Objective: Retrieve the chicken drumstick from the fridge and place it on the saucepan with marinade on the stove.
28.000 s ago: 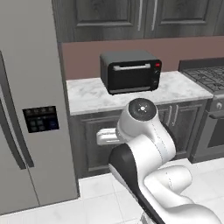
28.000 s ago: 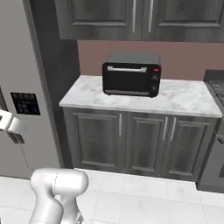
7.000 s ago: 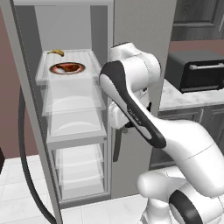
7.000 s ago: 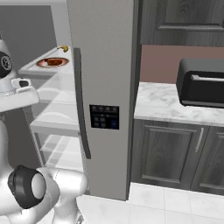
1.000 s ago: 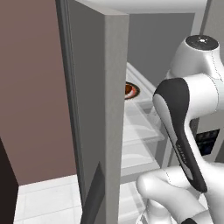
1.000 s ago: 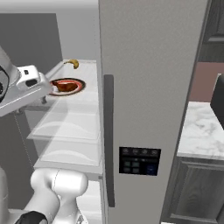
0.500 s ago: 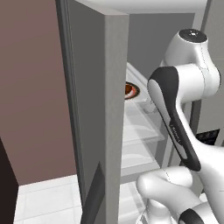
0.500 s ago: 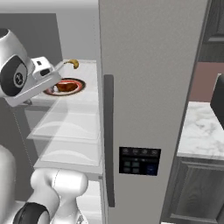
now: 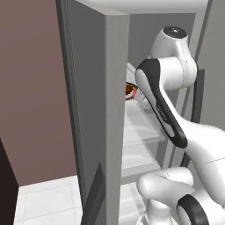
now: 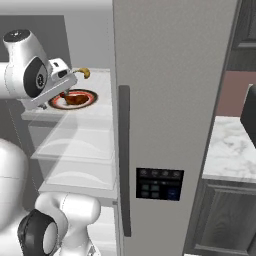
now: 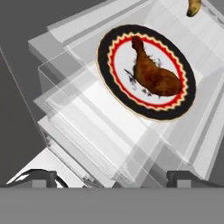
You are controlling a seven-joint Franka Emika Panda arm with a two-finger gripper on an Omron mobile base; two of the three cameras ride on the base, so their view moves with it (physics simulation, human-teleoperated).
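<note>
The fridge (image 10: 170,100) stands with its left door (image 9: 94,110) swung open. On the top clear shelf lies a white plate with a black rim (image 11: 103,54), and the reddish-brown chicken drumstick (image 11: 153,72) rests on it, thin end toward the back. From the right base view the drumstick (image 10: 76,99) sits just in front of my hand. My gripper (image 11: 111,177) hovers above and short of the plate, open, with nothing between its fingers. My gripper (image 10: 64,92) reaches into the fridge from the left. The saucepan and the stove are out of view.
A small curved yellow-brown item (image 10: 84,72) lies behind the plate on the same shelf. Further clear shelves (image 10: 75,130) sit below. The closed right door carries a long dark handle (image 10: 123,160) and a control panel (image 10: 159,184). A marble counter (image 10: 232,150) is at the right.
Over the last second the arm has swung further into the fridge, and the hand has come closer to the plate. The gripper stays open; the drumstick has not moved.
</note>
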